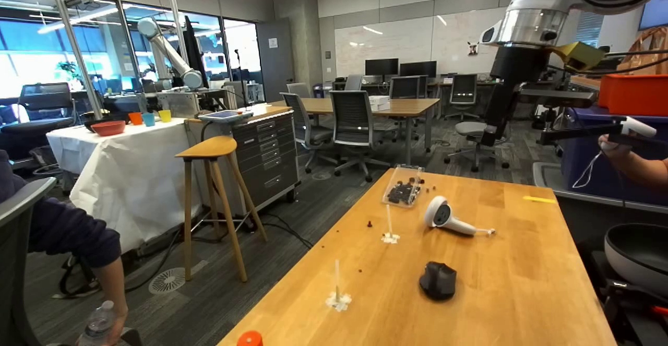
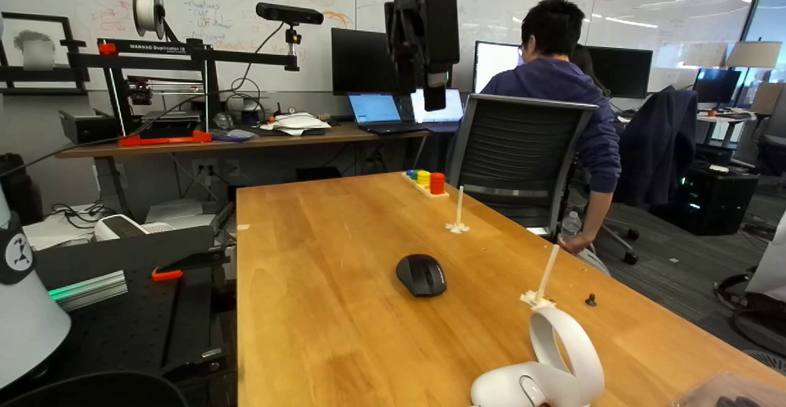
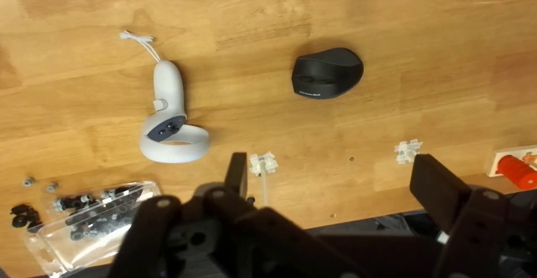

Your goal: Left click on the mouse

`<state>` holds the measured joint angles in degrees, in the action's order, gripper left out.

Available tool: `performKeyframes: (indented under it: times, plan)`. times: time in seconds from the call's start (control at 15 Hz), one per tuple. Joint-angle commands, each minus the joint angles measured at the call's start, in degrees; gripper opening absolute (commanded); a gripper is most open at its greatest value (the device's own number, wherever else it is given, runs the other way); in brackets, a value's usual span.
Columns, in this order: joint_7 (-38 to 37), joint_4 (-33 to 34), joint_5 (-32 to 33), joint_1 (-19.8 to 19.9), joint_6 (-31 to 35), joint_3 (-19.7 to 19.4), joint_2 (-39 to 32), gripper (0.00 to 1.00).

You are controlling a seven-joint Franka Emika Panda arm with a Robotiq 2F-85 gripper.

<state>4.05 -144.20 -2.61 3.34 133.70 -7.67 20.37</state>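
Observation:
The mouse (image 1: 438, 281) is small, black and domed, and it sits on the wooden table. It also shows in an exterior view (image 2: 422, 275) and in the wrist view (image 3: 327, 73), above and between the fingertips in that picture. My gripper (image 3: 330, 162) is wide open in the wrist view, with nothing between its fingers. It hangs high above the table in both exterior views (image 1: 489, 136) (image 2: 428, 91), well apart from the mouse. The wrist view shows the whole top of the mouse.
A white controller (image 3: 172, 114) lies beside the mouse. Two thin upright sticks (image 1: 389, 221) (image 1: 337, 278) are taped to the table. A clear box (image 1: 403, 187) of dark bits stands near the edge. A toy with coloured rings (image 2: 436, 183) stands at another edge.

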Motion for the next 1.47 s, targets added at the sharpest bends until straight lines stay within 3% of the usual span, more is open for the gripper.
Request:
performKeyframes:
  times: [0.0,0.33,0.4,1.07,1.4]
  plan:
    - [0.7,4.4,-1.8,-1.1,4.9,1.0,-6.9,1.0]
    - [1.4,9.2,-4.6,-2.0,8.5,1.8,-15.1,1.0]
    - [1.6,9.9,-5.0,-2.0,9.1,2.0,-16.6,0.8]
    - [1.8,15.9,-5.2,-1.1,9.3,4.4,-30.3,0.02]
    - [1.0,17.2,-3.9,-1.2,10.8,5.3,-35.7,0.01]
